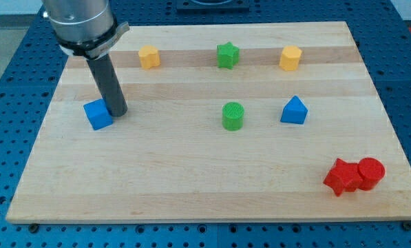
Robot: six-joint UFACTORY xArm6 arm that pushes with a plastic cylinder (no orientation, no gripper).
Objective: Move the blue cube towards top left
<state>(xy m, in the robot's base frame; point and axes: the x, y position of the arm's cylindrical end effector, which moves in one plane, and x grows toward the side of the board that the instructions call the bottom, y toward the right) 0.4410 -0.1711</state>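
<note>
The blue cube [98, 114] lies on the wooden board [191, 172] at the view's left, about mid height. My tip [118, 112] stands right against the cube's right side, touching or nearly touching it. The dark rod rises from there to the arm's grey body at the view's top left.
A yellow block [149, 57], a green star [227, 55] and a yellow hexagonal block [290, 58] stand in a row near the top. A green cylinder [233, 116] and a blue triangular block [294, 110] are at mid board. A red star [342, 176] and red cylinder [370, 172] sit bottom right.
</note>
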